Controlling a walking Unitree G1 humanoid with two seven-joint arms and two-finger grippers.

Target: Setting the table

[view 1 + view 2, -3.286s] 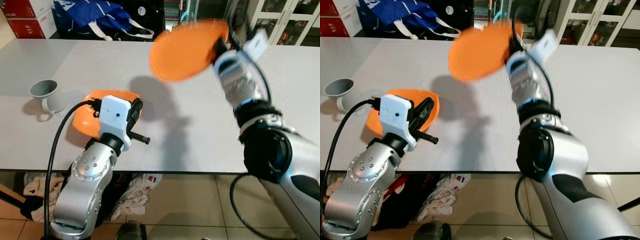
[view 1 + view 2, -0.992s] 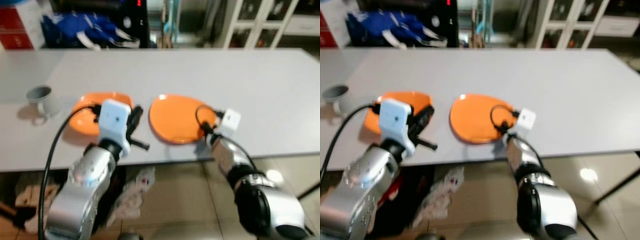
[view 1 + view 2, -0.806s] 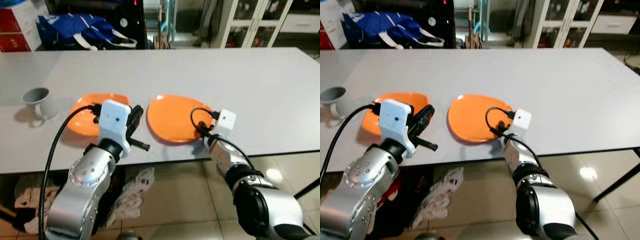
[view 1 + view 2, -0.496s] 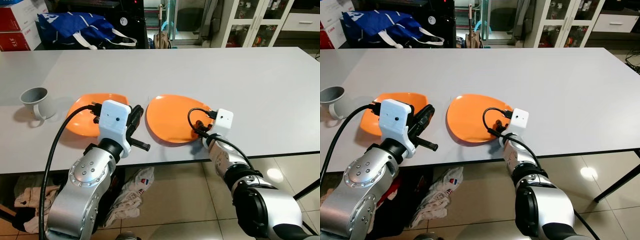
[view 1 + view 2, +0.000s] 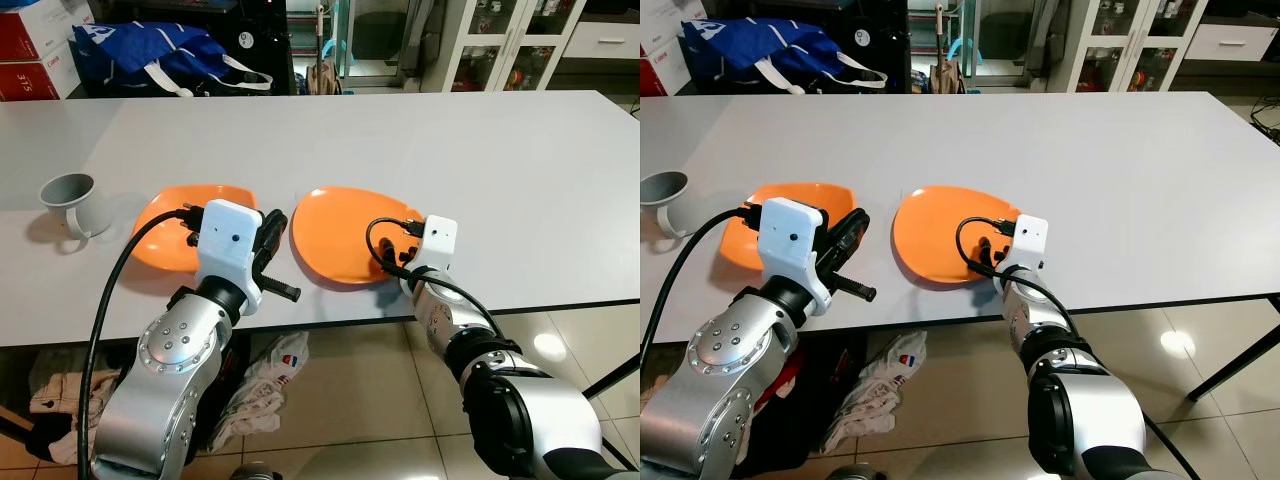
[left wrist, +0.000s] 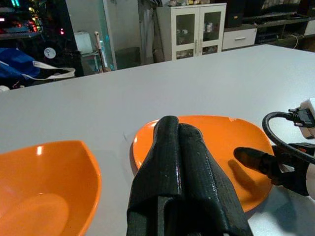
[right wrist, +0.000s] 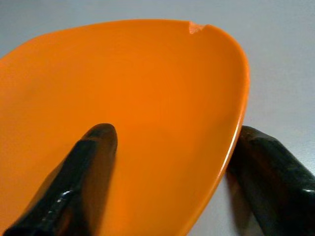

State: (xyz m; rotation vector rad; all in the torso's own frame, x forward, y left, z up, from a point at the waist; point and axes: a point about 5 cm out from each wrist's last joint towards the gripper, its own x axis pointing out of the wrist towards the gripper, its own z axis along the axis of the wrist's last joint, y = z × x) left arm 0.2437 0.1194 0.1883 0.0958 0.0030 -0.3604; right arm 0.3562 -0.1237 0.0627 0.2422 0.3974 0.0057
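Note:
An orange plate point(image 5: 338, 235) lies flat on the grey table point(image 5: 520, 180), near its front edge. My right gripper point(image 7: 174, 135) is open astride the plate's near right rim. One finger point(image 7: 91, 164) rests on the plate's face and the other point(image 7: 268, 169) lies outside the rim on the table. An orange bowl point(image 5: 170, 228) sits just left of the plate, partly hidden by my left gripper point(image 5: 270, 228). That gripper hovers shut and empty between bowl and plate, its fingers point(image 6: 174, 167) pressed together. A grey cup point(image 5: 72, 202) stands further left.
The table's front edge point(image 5: 330, 322) runs just below both arms. Its right half and far side are bare. A blue bag point(image 5: 170, 50) and red boxes point(image 5: 40, 50) sit behind the table, and white cabinets point(image 5: 520, 40) at the back right. Cloths point(image 5: 270, 385) lie on the floor underneath.
The plate, held up in the air by my right gripper 3.3 s ago, now lies on the table beside the bowl. Since half a second ago the right wrist shifted slightly left.

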